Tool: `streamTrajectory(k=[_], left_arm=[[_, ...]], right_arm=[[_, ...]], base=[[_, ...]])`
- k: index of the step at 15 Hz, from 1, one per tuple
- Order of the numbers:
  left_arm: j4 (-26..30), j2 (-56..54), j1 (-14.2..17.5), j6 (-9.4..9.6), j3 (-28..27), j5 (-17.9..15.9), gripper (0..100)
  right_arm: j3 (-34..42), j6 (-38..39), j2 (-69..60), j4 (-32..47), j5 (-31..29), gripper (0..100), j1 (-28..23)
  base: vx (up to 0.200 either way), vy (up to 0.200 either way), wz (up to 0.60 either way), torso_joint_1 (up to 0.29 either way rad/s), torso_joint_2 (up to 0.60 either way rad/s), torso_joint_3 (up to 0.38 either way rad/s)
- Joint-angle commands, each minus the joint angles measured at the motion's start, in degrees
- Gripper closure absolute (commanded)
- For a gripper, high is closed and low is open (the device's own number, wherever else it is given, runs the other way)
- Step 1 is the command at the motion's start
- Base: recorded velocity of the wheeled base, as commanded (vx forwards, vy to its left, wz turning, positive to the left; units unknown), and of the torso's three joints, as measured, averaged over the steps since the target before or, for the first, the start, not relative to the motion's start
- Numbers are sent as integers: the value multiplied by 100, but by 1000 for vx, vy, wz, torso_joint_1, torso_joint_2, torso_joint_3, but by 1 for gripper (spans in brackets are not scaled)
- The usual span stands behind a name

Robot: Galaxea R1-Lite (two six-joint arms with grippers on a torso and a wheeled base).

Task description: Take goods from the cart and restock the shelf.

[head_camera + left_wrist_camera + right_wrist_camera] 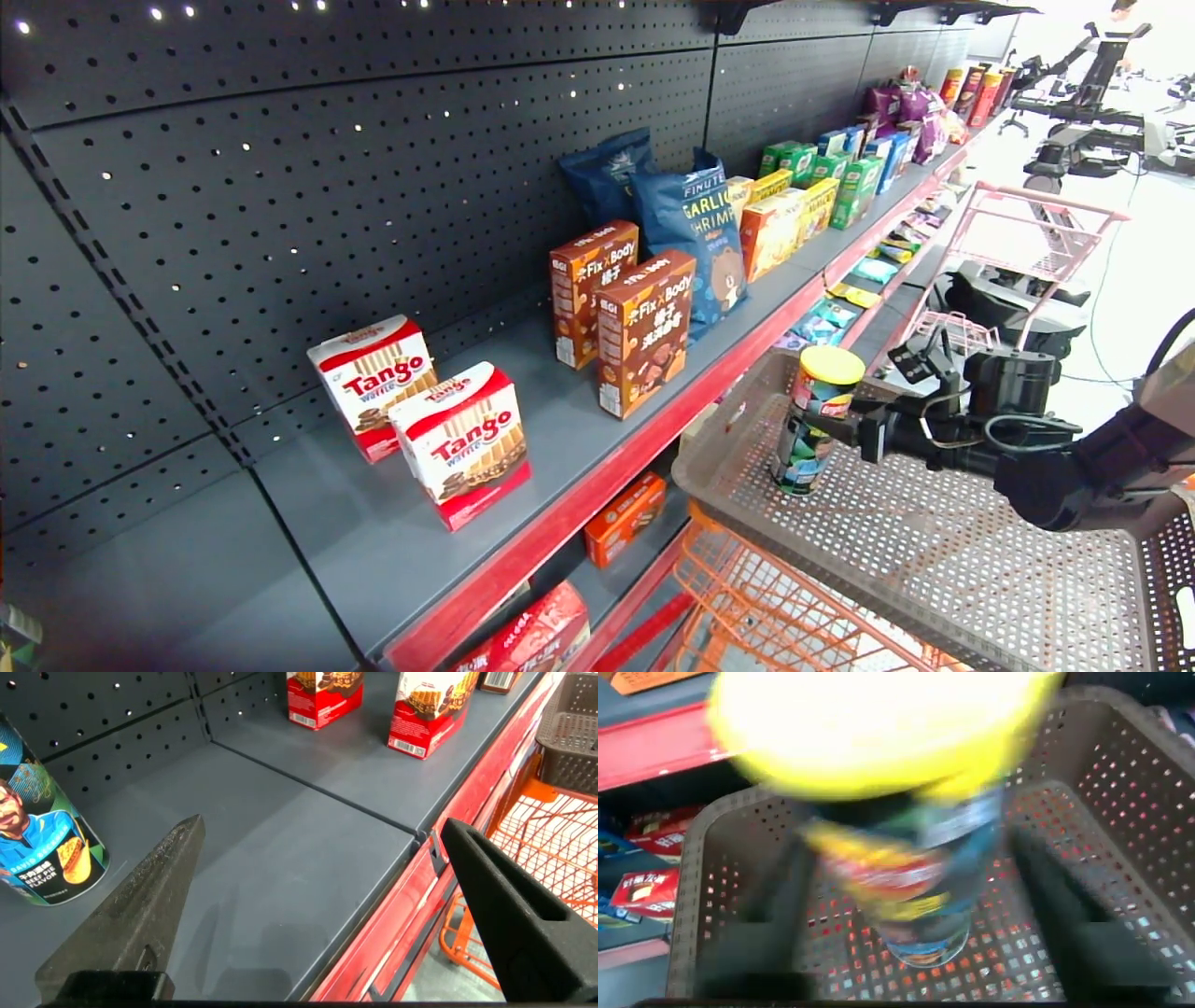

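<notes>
wall: dark pegboard [373,187] | floor: pale, brightly lit, far right [1144,280]

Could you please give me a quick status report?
Right hand closing on can in basket. Left hand open over shelf. Basket wall between can and shelf.

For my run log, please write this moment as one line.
right gripper: closing on yellow-lid can in cart basket | left gripper: open above shelf | step: yellow-lid can not yet on shelf
</notes>
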Motion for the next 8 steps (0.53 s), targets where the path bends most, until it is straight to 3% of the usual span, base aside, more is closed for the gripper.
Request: streamTrajectory(k=[1, 8], left_arm=[[0, -2, -1, -1, 0, 0, 0], [0, -2, -1, -1, 0, 0, 0]], right_arm=[[114, -1, -72, -5, 3, 100, 15], [738, 61, -1197, -5, -129, 100, 15]], base=[[0, 0, 0, 0, 0, 0], [0, 0, 0, 0, 0, 0]])
